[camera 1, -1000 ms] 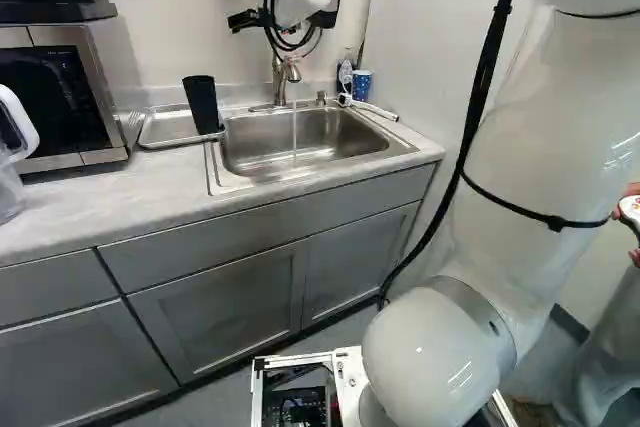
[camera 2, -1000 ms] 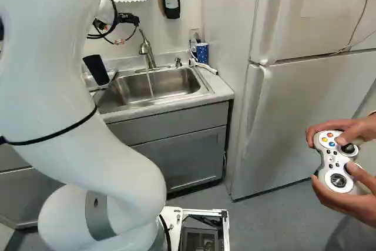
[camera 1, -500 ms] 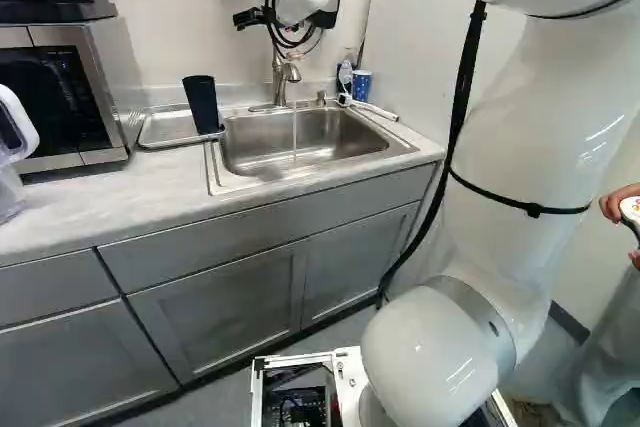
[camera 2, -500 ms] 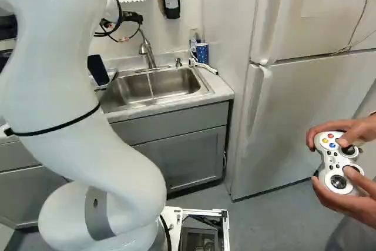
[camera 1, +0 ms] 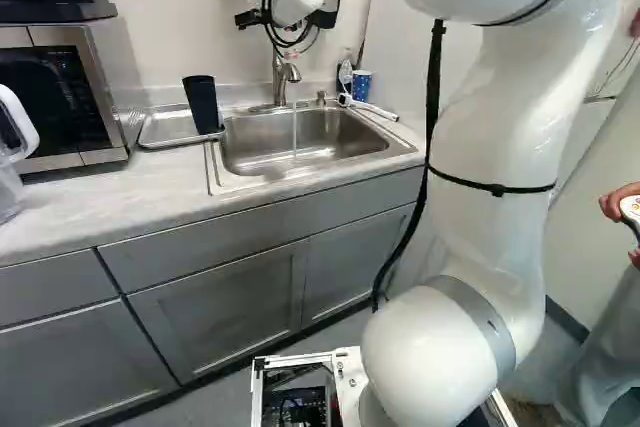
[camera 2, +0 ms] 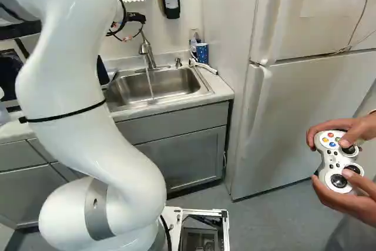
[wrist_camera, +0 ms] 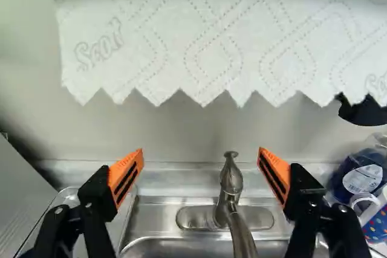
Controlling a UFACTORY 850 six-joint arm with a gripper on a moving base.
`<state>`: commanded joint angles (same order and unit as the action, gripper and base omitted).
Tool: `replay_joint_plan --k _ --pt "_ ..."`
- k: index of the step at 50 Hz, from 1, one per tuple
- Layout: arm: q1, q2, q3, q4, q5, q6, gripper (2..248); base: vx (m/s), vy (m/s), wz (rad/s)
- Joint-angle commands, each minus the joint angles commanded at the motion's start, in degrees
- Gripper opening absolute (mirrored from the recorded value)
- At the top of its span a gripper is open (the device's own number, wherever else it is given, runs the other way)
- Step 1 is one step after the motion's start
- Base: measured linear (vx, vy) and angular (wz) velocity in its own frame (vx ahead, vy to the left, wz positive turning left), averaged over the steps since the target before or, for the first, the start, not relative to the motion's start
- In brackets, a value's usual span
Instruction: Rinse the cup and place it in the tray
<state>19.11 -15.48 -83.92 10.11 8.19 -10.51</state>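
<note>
Black cup on the tray, our gripper open by the faucet

At the upper left of the left base view, the black cup (camera 1: 201, 104) stands on the metal tray (camera 1: 165, 129), at the end nearest the sink (camera 1: 300, 142). Our gripper (camera 1: 288, 19) is up at the top centre of that view, near the faucet (camera 1: 281, 79). In the wrist view we see its fingers spread wide, orange pads (wrist_camera: 126, 176) well apart, with nothing in their hold. A paper towel (wrist_camera: 199, 40) hangs ahead of them. Water (camera 1: 295, 132) runs from the faucet into the basin. A blue patterned cup (camera 2: 202, 53) stands behind the sink's corner, at the upper middle of the right base view, beside a bottle (camera 2: 193, 42).
</note>
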Motion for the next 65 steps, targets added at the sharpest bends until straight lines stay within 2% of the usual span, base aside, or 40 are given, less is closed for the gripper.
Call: replay_joint_plan --k 19,65 --pt "0.88 -5.47 -6.3 0.0 0.0 0.0 247 0.0 0.0 0.0" --pt "0.97 -6.71 -7.77 0.0 0.0 0.0 247 0.0 0.0 0.0"
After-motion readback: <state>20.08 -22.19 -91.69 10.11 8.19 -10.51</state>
